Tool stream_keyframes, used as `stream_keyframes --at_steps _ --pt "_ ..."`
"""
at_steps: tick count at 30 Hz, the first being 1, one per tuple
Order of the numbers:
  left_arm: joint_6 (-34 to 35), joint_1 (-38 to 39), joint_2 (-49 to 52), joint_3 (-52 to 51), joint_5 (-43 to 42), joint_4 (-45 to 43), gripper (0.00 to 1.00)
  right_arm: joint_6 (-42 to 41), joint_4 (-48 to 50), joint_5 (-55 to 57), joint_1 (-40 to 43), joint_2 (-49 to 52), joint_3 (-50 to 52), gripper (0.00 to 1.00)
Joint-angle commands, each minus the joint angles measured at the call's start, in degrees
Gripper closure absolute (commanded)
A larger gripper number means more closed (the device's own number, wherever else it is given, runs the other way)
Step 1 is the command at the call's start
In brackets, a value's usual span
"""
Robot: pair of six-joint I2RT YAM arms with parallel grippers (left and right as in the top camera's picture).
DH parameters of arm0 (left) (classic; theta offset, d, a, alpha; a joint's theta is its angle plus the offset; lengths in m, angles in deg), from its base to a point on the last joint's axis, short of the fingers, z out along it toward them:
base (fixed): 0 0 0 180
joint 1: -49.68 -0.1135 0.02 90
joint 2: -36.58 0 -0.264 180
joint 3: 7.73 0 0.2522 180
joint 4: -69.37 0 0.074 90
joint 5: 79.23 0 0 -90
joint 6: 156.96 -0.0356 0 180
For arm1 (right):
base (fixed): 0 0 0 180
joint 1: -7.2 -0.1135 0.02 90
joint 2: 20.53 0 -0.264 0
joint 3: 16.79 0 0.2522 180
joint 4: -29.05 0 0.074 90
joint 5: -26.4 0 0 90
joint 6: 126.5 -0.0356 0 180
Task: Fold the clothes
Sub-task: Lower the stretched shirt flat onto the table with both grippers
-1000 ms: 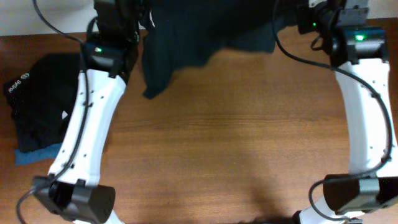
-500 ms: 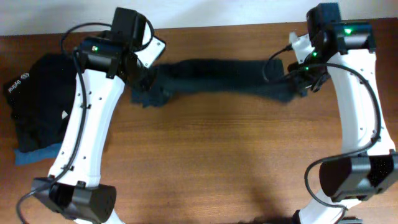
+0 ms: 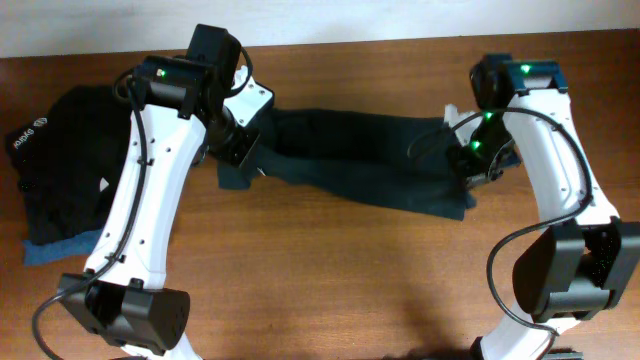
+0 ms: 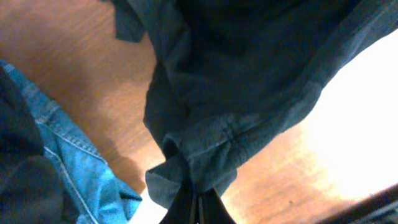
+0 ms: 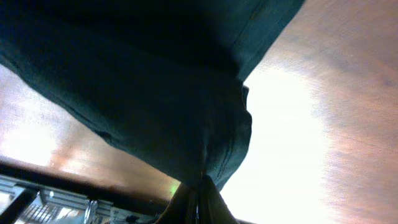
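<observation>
A dark garment [image 3: 350,165] stretches across the far half of the wooden surface [image 3: 330,280]. The left hand [image 4: 198,208] is clamped on its left end and the right hand [image 5: 200,198] on its right end. At the left edge sits a pile of black clothes [image 3: 65,150] with blue denim [image 3: 50,252] beneath.

Dark cloth [image 5: 155,93] in the tight right claw [image 5: 200,186], wooden table [image 5: 354,106] beneath.

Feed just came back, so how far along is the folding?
Not done yet: a dark pile sits at the left of the table over blue denim. In hand: left gripper and right gripper have jaws shut on opposite ends of a dark garment, stretched between them, unfolded. Left: lay it down and fold it.
</observation>
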Motion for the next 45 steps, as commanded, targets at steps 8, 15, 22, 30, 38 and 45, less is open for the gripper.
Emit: stream_keyframes --at_steps 8,15,22,30,38,45 --pt "0.52 -0.07 1.84 -3.48 -2.8 -4.59 1.0 -1.79 5.05 -2.4 0.46 0.09 7.5 0.96" --pt "0.52 -0.09 5.16 -7.39 -2.38 -7.96 0.99 -1.77 10.25 0.85 0.46 0.09 7.5 0.92" --pt "0.55 -0.07 10.78 -7.74 -2.4 -9.46 0.99 -1.73 12.87 2.12 0.46 0.09 7.56 0.83" --pt "0.55 -0.09 14.05 -7.74 -2.4 -14.45 0.98 -1.75 14.19 2.38 0.46 0.09 7.56 0.84" --pt "0.57 -0.13 15.23 -7.74 0.94 -16.9 0.32 -1.73 14.19 2.38 0.46 0.09 7.56 0.83" --pt "1.55 -0.13 15.23 -7.72 6.12 -22.58 0.13 -1.73 14.43 2.36 0.46 0.09 7.56 0.83"
